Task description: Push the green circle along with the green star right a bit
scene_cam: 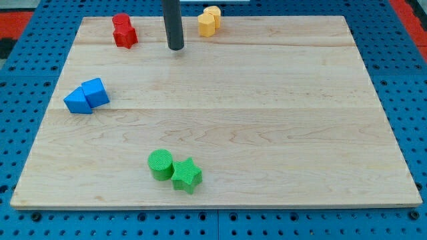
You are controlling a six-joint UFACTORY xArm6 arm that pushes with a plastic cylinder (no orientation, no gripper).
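Observation:
The green circle [160, 164] sits near the view's bottom, left of centre, on the wooden board [267, 120]. The green star [187, 175] touches it on its lower right. My tip [175, 48] is near the view's top, far above both green blocks, between the red block and the yellow block. It touches no block.
A red block [124, 31] lies at the top left. A yellow block [209, 21] lies at the top, right of my tip. Two blue blocks [87, 97] sit together at the left edge. A blue pegboard [27, 80] surrounds the board.

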